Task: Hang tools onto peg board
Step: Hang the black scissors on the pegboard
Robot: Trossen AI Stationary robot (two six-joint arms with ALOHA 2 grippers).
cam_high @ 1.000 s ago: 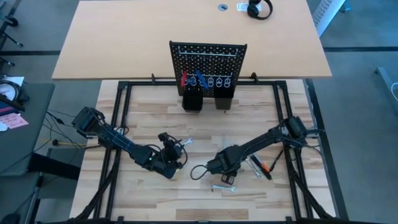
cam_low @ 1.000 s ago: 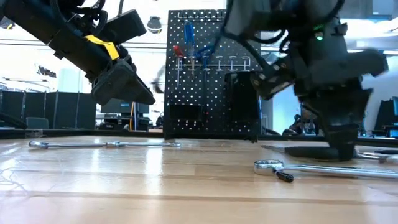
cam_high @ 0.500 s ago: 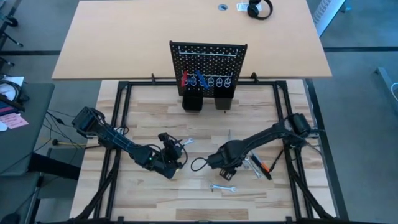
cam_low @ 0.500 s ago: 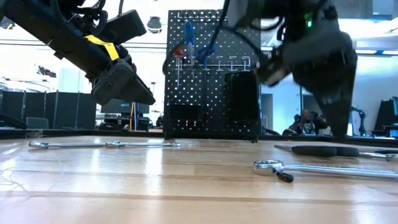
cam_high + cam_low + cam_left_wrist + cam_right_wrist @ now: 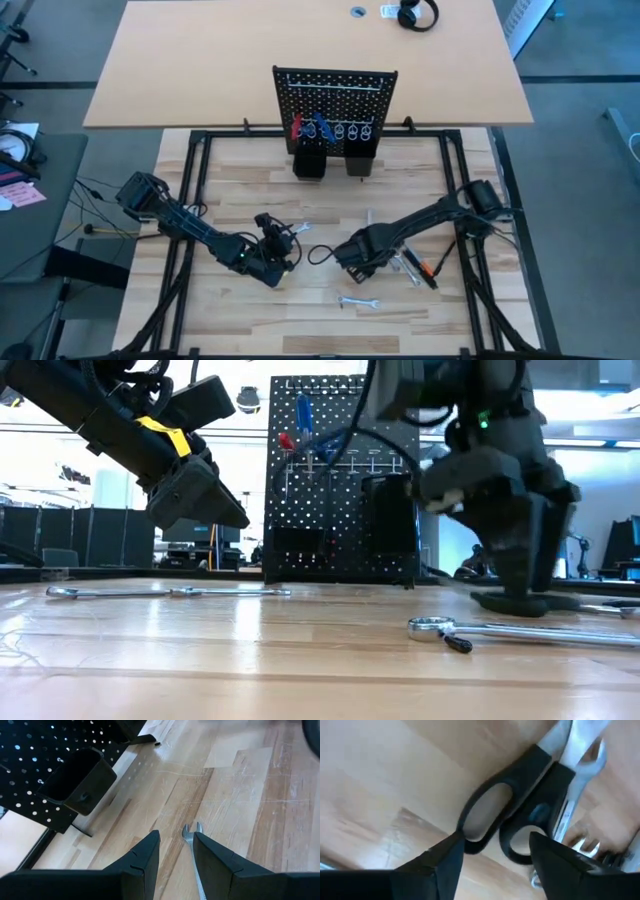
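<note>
1. The peg board [image 5: 335, 105] stands upright at the far edge of the wooden worktop [image 5: 230, 195], in the middle. A red-handled tool [image 5: 296, 126] and a blue-handled tool [image 5: 319, 125] hang on it, beside a row of silver ring hooks [image 5: 352, 131]. Two black cups [image 5: 309, 163] sit at its base.
2. The left tool [image 5: 174, 851] hovers above the worktop on the left side, with its two fingers a narrow gap apart and nothing between them. A silver wrench [image 5: 193, 842] lies on the wood just beyond the fingertips.
3. The right tool [image 5: 495, 852] is low over the worktop, right of the middle, with its fingers wide apart. They stand on both sides of the handles of the black scissors [image 5: 520, 807], but they are not closed on them.
4. The scissors lie flat on the worktop, and a silver wrench [image 5: 577, 777] lies touching them.
5. More tools lie on the right side: an orange-and-black tool [image 5: 428, 270] and a small wrench [image 5: 355, 301] near the front.
6. In the low view a long wrench [image 5: 165, 592] lies at the left, and a ring wrench [image 5: 500, 630] lies nearer at the right.
</note>
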